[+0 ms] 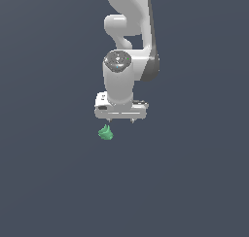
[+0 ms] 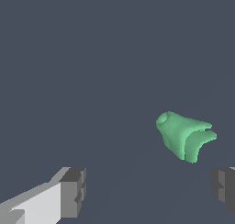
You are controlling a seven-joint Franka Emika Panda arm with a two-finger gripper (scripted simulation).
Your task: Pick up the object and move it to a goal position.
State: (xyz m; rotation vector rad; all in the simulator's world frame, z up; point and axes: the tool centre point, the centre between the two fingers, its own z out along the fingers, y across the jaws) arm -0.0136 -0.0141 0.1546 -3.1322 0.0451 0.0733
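While my pincer (image 2: pixel 149 191) hangs wide open and empty, the green object (image 2: pixel 185 135) lies on the floor off-centre, close to one fingertip (image 2: pixel 223 186), so I judge a sideways shift comes first.

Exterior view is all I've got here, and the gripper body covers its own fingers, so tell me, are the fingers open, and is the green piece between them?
Observer: Open. In the wrist view the two fingertips stand wide apart with nothing between them.
Operator: So where is the green piece?
Observer: The green piece lies ahead of the gripper, nearer one fingertip than the other, not centred in the gap.
Operator: Anything about its shape I can't make out?
Observer: It narrows to a rounded knob with a small dimple at one end and flares into two ridged lobes at the other.
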